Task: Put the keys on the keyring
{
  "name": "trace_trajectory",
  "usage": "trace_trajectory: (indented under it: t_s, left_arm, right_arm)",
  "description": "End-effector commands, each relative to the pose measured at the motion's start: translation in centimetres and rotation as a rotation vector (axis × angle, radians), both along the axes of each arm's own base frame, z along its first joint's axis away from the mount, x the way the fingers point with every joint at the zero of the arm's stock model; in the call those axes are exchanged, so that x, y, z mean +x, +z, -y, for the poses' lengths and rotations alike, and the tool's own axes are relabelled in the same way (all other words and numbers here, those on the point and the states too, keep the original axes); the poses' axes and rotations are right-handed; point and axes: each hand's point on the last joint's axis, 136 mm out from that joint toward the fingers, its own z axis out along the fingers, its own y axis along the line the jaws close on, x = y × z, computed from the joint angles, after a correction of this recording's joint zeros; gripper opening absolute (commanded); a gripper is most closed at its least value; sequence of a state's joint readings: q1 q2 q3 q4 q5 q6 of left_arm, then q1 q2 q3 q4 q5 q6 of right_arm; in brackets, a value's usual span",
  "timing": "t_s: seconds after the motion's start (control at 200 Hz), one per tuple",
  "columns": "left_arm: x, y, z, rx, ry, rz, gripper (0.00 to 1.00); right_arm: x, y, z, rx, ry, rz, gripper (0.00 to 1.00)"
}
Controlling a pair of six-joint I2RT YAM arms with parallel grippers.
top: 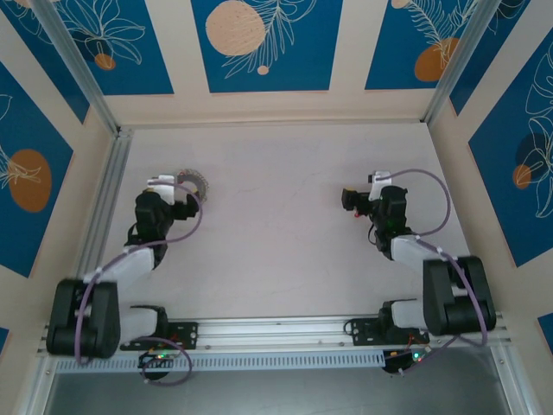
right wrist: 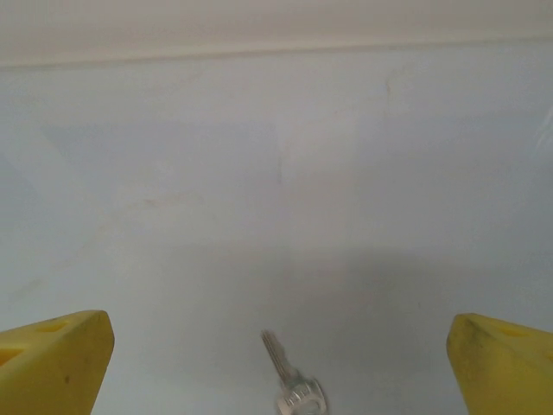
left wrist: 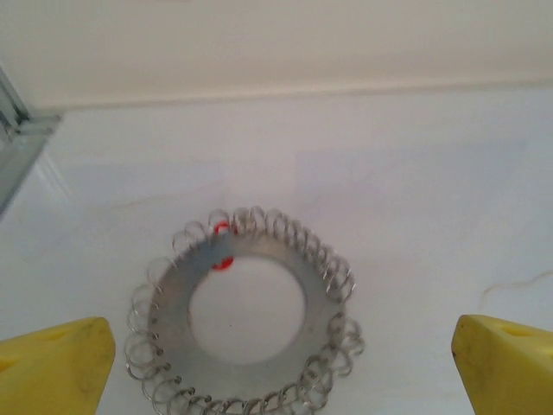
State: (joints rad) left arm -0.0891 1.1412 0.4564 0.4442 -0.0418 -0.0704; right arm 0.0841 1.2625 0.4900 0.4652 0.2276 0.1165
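Keyring (left wrist: 173,294) lies in left wrist view, key (right wrist: 289,380) (seemingly loose) in right.

Silvery grey on the keyring (left wrist: 318,298) and the lone key (right wrist: 294,385), red on one small piece (left wrist: 223,246), plain yellow on the fingers (left wrist: 52,367), off-white on the table (left wrist: 389,156), blue with white leaf outlines and orange discs on the wall panels (top: 259,43).

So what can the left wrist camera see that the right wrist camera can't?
Left wrist camera: a flat silvery metal ring fringed with small wire loops, with a little red piece at its far edge. Right wrist camera: one small silver key lying alone on the pale white table. Both: yellow wedge-shaped fingertips spread wide at the bottom corners, the same table, and a cream wall behind.
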Motion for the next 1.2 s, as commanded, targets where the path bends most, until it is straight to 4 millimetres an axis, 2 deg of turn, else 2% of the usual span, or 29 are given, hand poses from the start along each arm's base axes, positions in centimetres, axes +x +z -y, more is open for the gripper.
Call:
trace_trajectory:
  t_s: [0.0, 0.09, 0.165, 0.235, 0.335, 0.45, 0.59, 0.755, 0.875, 1.005, 1.195]
  left_arm:
    - [-2.9, -0.8, -0.2, -0.165, 0.129, -0.206, 1.0]
    - [-4.0, -0.3, 0.2, -0.243, 0.161, -0.331, 1.0]
    - [-3.4, 0.0, 2.3, -0.269, 0.062, -0.428, 1.0]
    - [-2.0, -0.2, 3.6, -0.281, 0.017, -0.516, 1.0]
    - [0.3, -2.1, 4.5, -0.256, -0.013, -0.638, 1.0]
    - [2.4, -4.4, 3.8, -0.188, 0.025, -0.719, 1.0]
    - [4.7, -6.7, 3.9, -0.157, 0.03, -0.779, 0.99]
    - [6.9, -8.9, 4.3, -0.148, 0.024, -0.819, 0.97]
    - [8.0, -10.7, 4.4, -0.132, 0.023, -0.862, 0.97]
    - [8.4, -12.6, 4.8, -0.13, 0.011, -0.923, 0.98]
    - [7.6, -13.8, 6.1, -0.122, -0.025, -0.963, 1.0]
  right_arm:
    - [-0.7, 3.2, -0.6, 0.035, -0.046, -0.066, 0.99]
    - [-1.8, 4.2, -3.6, 0.009, 0.032, -0.108, 0.99]
    - [-3.0, 4.5, -6.1, 0.027, 0.103, -0.176, 0.99]
    - [-4.4, 4.2, -8.0, 0.027, 0.186, -0.256, 0.99]
    - [-6.4, 3.8, -9.8, 0.069, 0.278, -0.35, 0.99]
    - [-8.4, 3.5, -11.2, 0.139, 0.356, -0.401, 0.99]
    - [-9.5, 3.2, -12.4, 0.155, 0.401, -0.421, 0.99]
    - [-9.3, 3.2, -13.3, 0.137, 0.446, -0.449, 0.99]
    - [-9.0, 4.0, -13.6, 0.137, 0.461, -0.434, 0.99]
    - [-9.0, 5.4, -13.9, 0.15, 0.477, -0.409, 0.99]
    - [-9.0, 8.0, -13.6, 0.144, 0.483, -0.349, 0.99]
